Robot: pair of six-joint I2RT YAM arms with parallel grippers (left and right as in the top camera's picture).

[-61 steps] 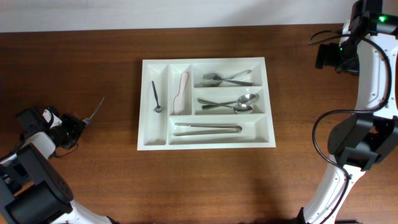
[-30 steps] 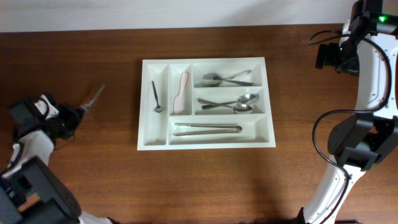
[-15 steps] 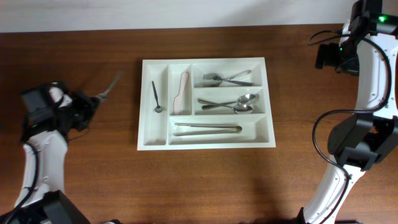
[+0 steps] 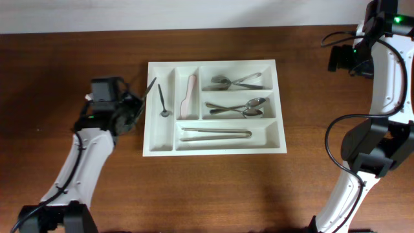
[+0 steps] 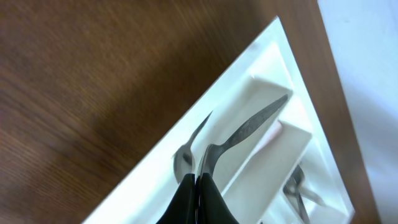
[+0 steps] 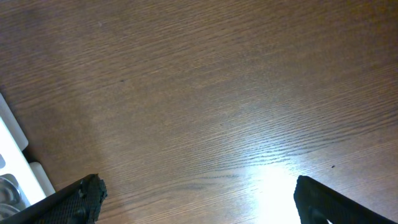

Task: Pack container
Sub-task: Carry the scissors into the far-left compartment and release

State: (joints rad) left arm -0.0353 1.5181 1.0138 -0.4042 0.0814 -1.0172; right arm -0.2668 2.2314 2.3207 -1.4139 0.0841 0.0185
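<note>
The container (image 4: 146, 129) is a large white tray with compartments at the table's middle. My left gripper (image 4: 134, 106) sits just off its left rim, shut on a slim metal utensil (image 4: 149, 89) whose free end reaches over that rim. In the left wrist view the black fingers (image 5: 186, 196) pinch the utensil (image 5: 249, 127) by its bowl end, and its handle points over the container's (image 5: 143, 177) narrow compartments. My right gripper (image 6: 199, 205) stands open over bare wood at the far right, holding nothing.
In the tray lie a small dark spoon (image 4: 162, 100), a pink-handled piece (image 4: 189, 97), forks (image 4: 236, 81), spoons (image 4: 242, 107) and tongs (image 4: 215, 134). The right arm (image 4: 381, 97) stands along the table's right edge. The tray's corner (image 6: 12, 143) shows at the right wrist view's left edge.
My left arm has swung right from the table's left edge to the tray's left rim, carrying the metal utensil. The right arm has not moved.
</note>
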